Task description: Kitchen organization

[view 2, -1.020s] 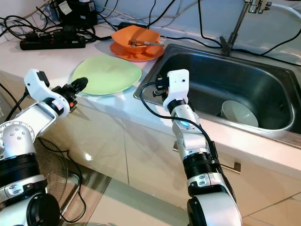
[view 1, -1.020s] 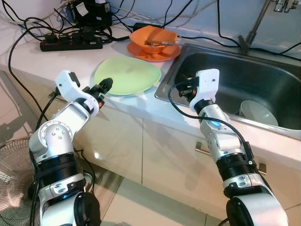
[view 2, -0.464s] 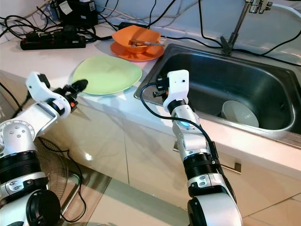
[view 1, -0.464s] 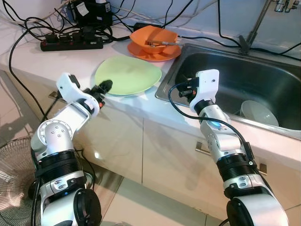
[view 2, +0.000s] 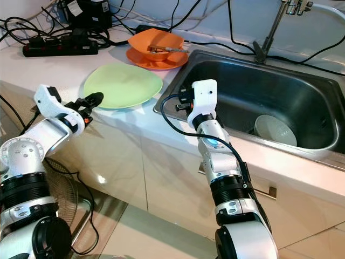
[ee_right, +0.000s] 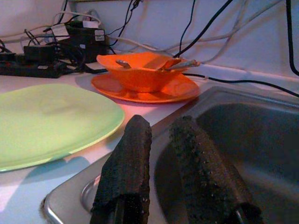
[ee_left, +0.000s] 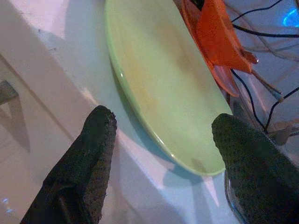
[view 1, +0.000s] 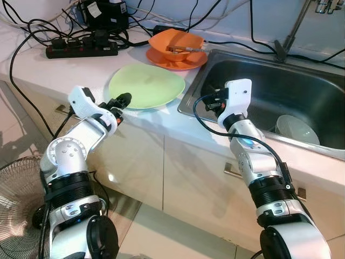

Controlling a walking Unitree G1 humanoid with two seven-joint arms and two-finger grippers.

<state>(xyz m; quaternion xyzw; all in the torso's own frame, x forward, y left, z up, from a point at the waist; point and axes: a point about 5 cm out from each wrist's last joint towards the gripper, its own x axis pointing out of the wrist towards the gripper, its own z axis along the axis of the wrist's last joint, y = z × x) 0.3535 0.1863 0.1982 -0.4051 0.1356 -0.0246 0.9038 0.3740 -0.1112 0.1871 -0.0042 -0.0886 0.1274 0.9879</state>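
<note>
Change: left tool (view 1: 123, 99) is sitting a little further right along the bench front than a second ago, its arm having swung in, and is now pointing at the near left rim of the green plate; right arm and the dishes are showing no shift.
Green plate (view 1: 147, 86): is lying flat on the white bench (view 1: 43, 70), just left of the sink, near its front edge.
Left tool state: is standing released, its two black fingers (ee_left: 88, 158) spread wide with the plate's rim showing between them in the left wrist view, not touching it.
Right tool (ee_right: 163, 158): is hovering over the near left corner of the sink, fingers lying close together with a narrow gap, gripping nothing.
Orange bowl (view 1: 177, 45): is resting on an orange plate (view 1: 176, 60) just beyond the green plate, with utensils lying in it.
Sink (view 1: 302, 91): is lying to the right, steel, with a white bowl (view 1: 295, 129) sitting on its bottom toward the right.
Far left: black power strip (view 1: 81, 49) and a tangle of cables are lying along the wall.
</note>
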